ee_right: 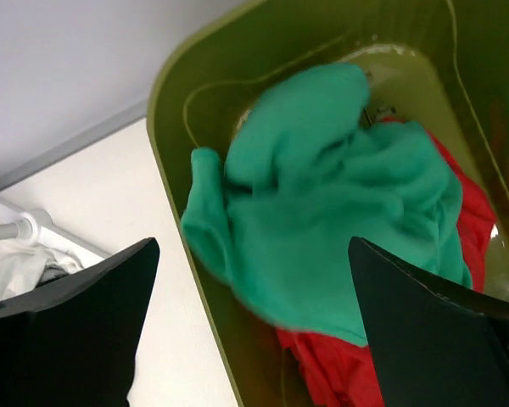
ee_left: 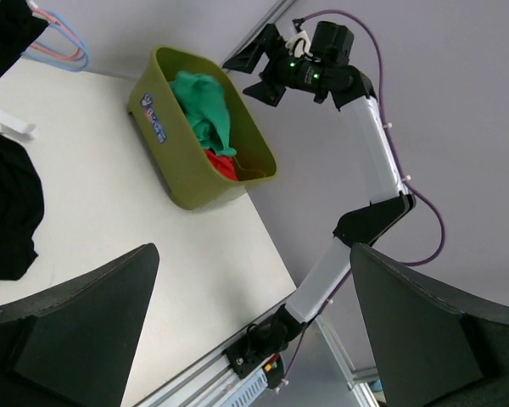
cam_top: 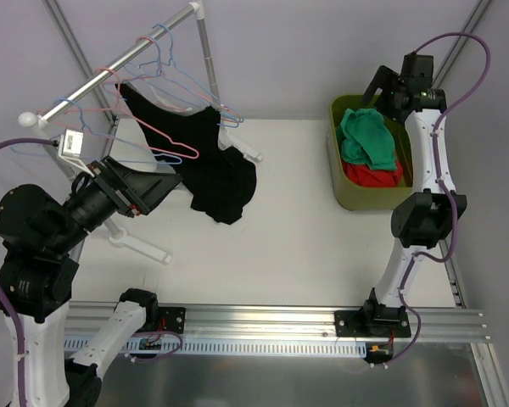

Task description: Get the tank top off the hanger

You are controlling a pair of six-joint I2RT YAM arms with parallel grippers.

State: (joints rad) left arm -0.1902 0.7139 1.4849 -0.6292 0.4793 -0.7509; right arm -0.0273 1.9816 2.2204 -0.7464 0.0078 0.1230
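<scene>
A black tank top (cam_top: 216, 165) hangs on a pink hanger (cam_top: 163, 140) from the metal rail (cam_top: 110, 66) of a clothes rack at the back left. Its lower part droops toward the table. My left gripper (cam_top: 171, 181) is open and empty, with its tips right beside the tank top's left edge. In the left wrist view the tank top (ee_left: 4, 212) shows only at the left border, and the gripper (ee_left: 253, 254) points past it. My right gripper (cam_top: 375, 87) is open and empty above the olive bin, far from the rack.
The olive bin (cam_top: 339, 182) at the back right holds a green cloth (ee_right: 322, 212) and a red cloth (ee_right: 339, 365). Several empty blue hangers (cam_top: 182, 80) hang on the rail. The rack's white feet (cam_top: 144, 246) rest on the table near my left arm.
</scene>
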